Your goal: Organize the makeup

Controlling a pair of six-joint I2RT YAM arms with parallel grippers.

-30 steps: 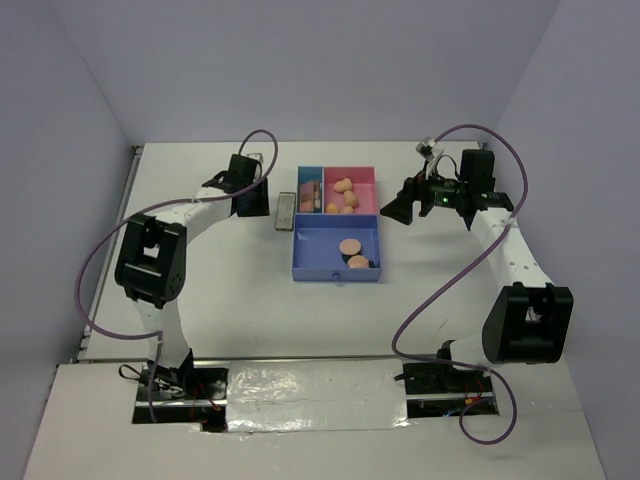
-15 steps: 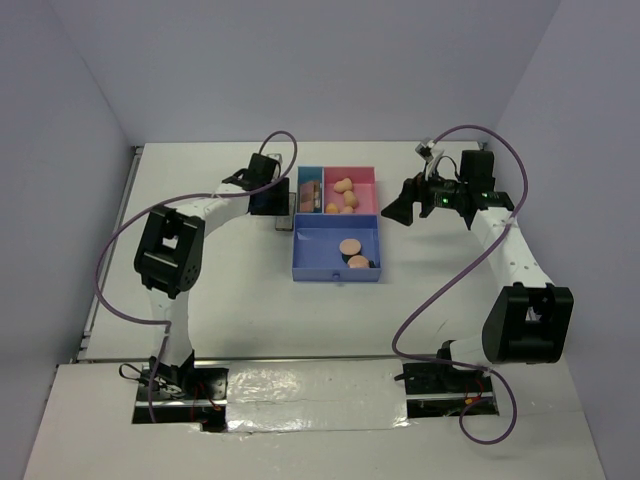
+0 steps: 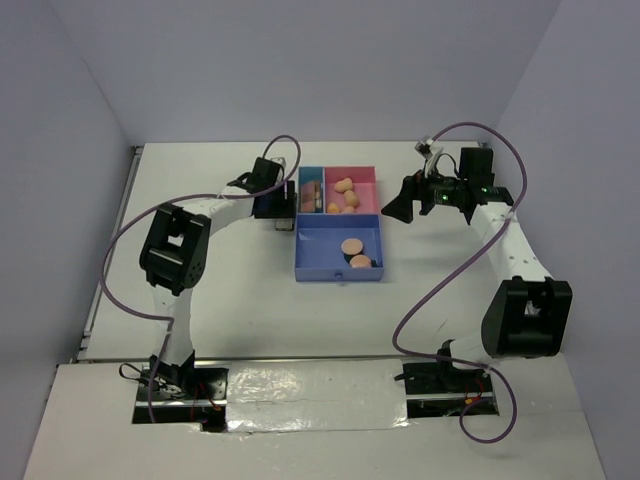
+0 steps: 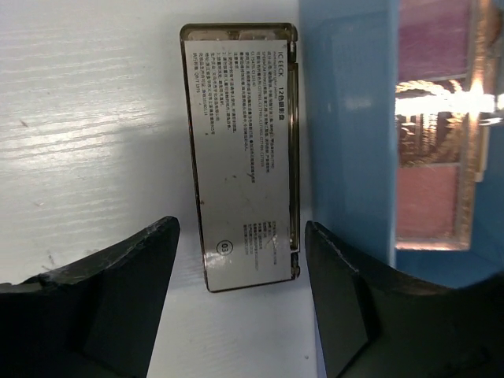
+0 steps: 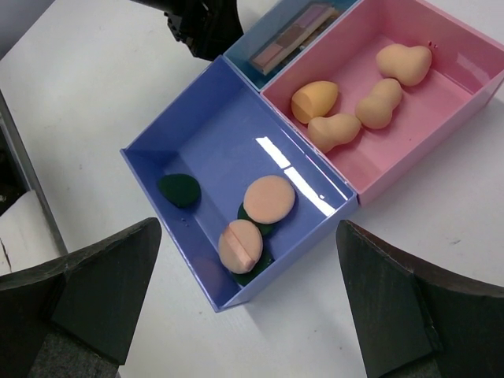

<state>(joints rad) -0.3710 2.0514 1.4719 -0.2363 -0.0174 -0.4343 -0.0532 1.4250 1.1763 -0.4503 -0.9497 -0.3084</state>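
Left jaws are released, spread either side of a label-up rectangular palette (image 4: 240, 150), untouched, laid flat on the worktop (image 4: 94, 118) mid-frame, just beside the tray (image 4: 346, 134). A second palette (image 4: 437, 118) is seen in the blue compartment, upper right. Right jaws are spread wide, nothing gripped. Sponges (image 5: 370, 102) are held in the pink compartment; puffs (image 5: 269, 198) and green discs (image 5: 179, 190) in the purple one.

The white bench (image 3: 240, 300) carries a blue-and-pink compartment tray (image 3: 338, 274), set a little toward 12 o'clock from the middle. At the tray's 9 o'clock side a slim palette (image 4: 242, 157) lies flat on the bare bench – printed label up, long edge along the tray's blue wall, just beside or touching it.
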